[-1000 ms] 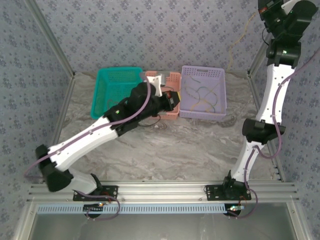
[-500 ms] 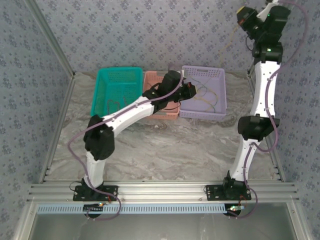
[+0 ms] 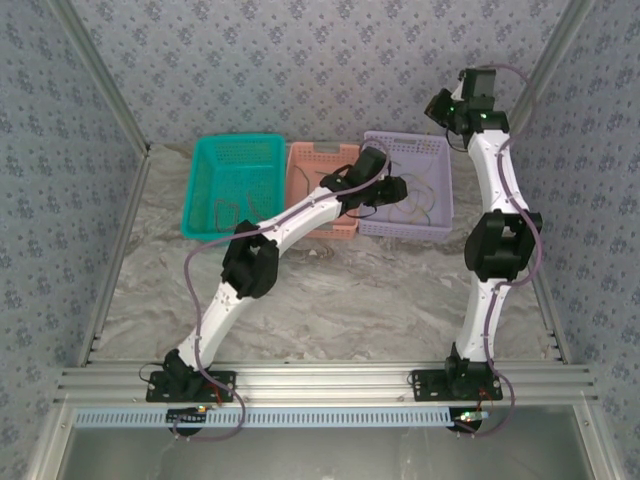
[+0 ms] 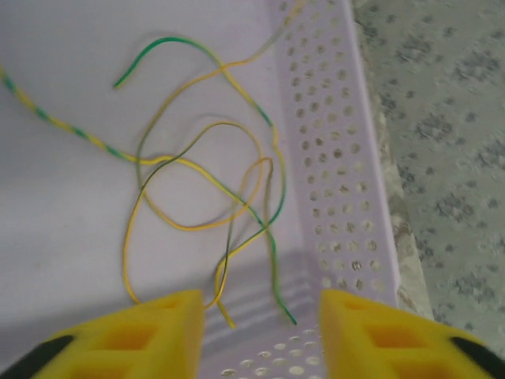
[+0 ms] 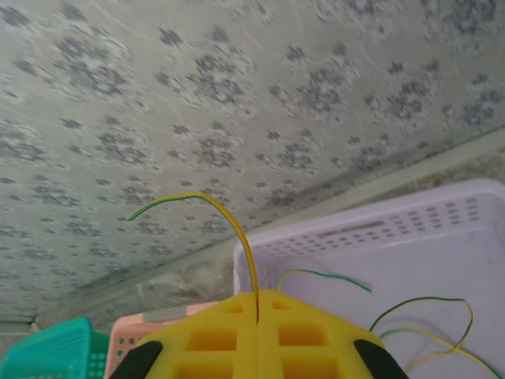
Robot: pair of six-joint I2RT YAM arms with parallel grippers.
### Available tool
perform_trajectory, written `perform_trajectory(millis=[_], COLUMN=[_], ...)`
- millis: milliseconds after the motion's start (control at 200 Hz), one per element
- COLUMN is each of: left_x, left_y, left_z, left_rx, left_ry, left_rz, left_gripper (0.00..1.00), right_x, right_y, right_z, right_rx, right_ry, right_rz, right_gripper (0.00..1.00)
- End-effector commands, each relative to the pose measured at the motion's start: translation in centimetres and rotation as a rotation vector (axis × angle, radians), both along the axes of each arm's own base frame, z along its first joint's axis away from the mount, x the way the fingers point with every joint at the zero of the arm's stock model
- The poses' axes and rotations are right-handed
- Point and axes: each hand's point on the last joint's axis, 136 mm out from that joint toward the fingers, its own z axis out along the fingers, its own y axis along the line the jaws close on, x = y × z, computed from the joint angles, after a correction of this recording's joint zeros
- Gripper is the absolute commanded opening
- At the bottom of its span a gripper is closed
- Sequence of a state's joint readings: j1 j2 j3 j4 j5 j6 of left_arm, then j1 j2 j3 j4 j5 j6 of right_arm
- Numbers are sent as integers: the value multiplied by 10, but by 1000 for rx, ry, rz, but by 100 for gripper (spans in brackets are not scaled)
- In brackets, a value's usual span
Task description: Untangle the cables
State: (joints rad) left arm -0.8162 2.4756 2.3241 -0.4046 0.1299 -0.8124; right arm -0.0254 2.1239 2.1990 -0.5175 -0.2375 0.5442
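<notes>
1. Across the marbled table [image 3: 350, 290], three baskets are set side by side at the far edge: teal basket [image 3: 190, 200] on the left, pink basket [image 3: 322, 150] in the mid., purple basket [image 3: 447, 190] on the right. Prob. one is meant as the source and the others as places for sorted wires.
2. The left arm [image 3: 290, 215] is stretched diag. over the pink basket so its tip reaches into the purple one. The right arm [image 3: 495, 190] is raised high above the purple basket's far right corner, coming down with its strand, likely to lower it back to the basket.
3. The left gripper [image 4: 260, 316] is seen parted, w/ nothing between its pads, poised just over the pile near the basket's perforated wall, apparently ready for a pick.
4. The right gripper [image 5: 258, 309] is closed tight on a strand.
5. The cables [image 4: 197, 181], yellow and yellow-green, lie looped and crossed over each other on the purple basket's floor.
6. The yellow-green wire [image 5: 237, 227] pinched by the right gripper arcs up and over, its free end in the air.
</notes>
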Motion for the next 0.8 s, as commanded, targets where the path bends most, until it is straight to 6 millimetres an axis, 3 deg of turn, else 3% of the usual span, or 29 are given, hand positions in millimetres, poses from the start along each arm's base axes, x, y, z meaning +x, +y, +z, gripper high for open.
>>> perform_trajectory(millis=[0,215,455,520,555,660,794], left_x=[-1,-18,-32,-35,-38,-45,-58], left_y=[13,32,83,97,105,126,152], left_z=[27,90,149,158,147,149,150], left_rx=[53,75,27,15,36,25,-3], left_ry=[-42,-172,-265,-268,-252,-252,-247], left_rz=[20,73,171,181,182,202,230], left_gripper=[53,60,60,60,60,60,59], right_x=[3,1,-2,-2,-4,-13,-28], right_y=[-10,-7,17,24,26,28,29], right_z=[-29,-87,-125,-132,-138,-153,-159], right_rx=[-36,-64,-71,-71,-72,-71,-106], right_ry=[62,203,296,324,346,406,423], right_rz=[-40,-53,-2,15,19,13,-5], right_gripper=[0,0,0,0,0,0,2])
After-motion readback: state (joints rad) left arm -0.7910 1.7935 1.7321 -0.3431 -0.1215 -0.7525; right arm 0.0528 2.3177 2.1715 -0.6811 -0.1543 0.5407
